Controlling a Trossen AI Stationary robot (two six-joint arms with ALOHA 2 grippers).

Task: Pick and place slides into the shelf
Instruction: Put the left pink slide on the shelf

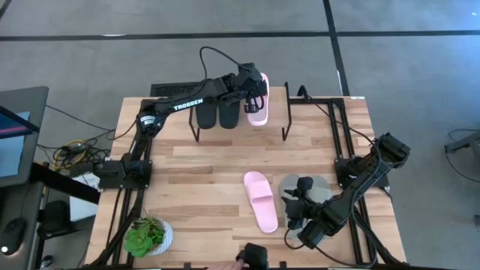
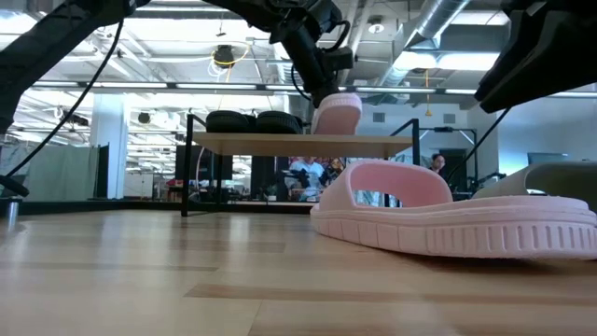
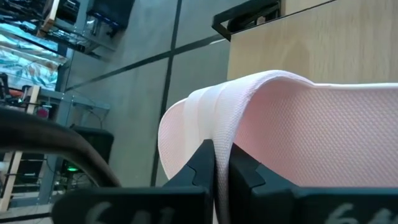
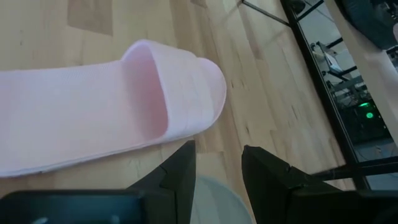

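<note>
Pink rubber is pinched thin between the fingers of the left claw (image 1: 255,96), which grasps one pink slide (image 1: 258,109) by the edge of its strap at the 12 o'clock side of the bench (image 1: 202,169). The wrist view shows the two dark fingertips (image 3: 202,163) squeezed on only a narrow fold of that strap. In my judgement the grip is shallow, so the soft rubber could slip free and the slide drop crooked, or tip off the far edge of the shelf (image 1: 277,101). The level view shows this slide tilted, toe up, above the plank. Set down at that angle, it may roll over or nudge its neighbours.

The shelf already carries the black pair (image 1: 217,114), side by side at its 9 o'clock end. The held pink slide hangs just beside them toward 3 o'clock, and the rest of the plank is bare.

On the bench toward 5 o'clock lies the second pink slide (image 1: 260,200), flat, with a grey-green slide (image 1: 319,189) next to it. The right claw (image 1: 298,210) hovers over them with its fingers spread and nothing between them. A careless descent there could push the pink slide instead of gripping it.
</note>
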